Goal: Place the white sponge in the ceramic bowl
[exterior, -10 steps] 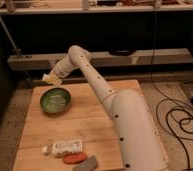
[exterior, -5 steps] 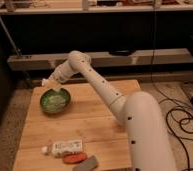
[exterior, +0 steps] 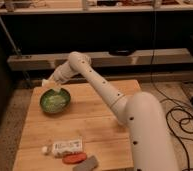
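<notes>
Status: the white arm's two-finger gripper (exterior: 50, 86) hangs over the far-left rim of the round green glazed ceramic bowl (exterior: 55, 100), which sits at the back-left of the light wooden table (exterior: 90, 125). A small pale chunk at the gripper's tip, just above the rim, is something I can't identify for certain, so I can't tell whether the gripper holds anything; the bowl's paler inside shows nothing I'd call a sponge yet. Gripper state: part open. Caveat: there's also a tiny whitish lump (exterior: 44, 149) at the front-left, touching or just beside the long white printed packet (exterior: 67, 146), which might be the sponge. A flat orange-red object (exterior: 74, 158) and a grey block (exterior: 86, 164) lie at the front edge, well apart from the bowl.
</notes>
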Robot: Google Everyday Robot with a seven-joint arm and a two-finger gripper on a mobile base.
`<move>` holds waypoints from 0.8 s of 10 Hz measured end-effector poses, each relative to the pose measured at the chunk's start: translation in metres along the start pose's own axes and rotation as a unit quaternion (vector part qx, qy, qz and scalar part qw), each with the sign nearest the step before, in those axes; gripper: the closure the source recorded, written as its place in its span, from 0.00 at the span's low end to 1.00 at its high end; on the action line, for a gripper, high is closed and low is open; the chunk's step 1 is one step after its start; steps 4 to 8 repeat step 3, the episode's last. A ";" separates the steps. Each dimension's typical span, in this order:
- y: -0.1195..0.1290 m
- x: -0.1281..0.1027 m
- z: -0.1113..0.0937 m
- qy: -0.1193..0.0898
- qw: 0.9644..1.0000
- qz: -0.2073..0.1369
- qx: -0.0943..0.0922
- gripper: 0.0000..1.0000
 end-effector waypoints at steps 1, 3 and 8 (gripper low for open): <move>-0.002 -0.001 0.000 -0.001 1.000 -0.002 0.001 0.52; -0.004 -0.001 0.001 -0.001 1.000 -0.004 0.001 0.37; -0.004 -0.001 0.001 -0.001 1.000 -0.004 0.001 0.37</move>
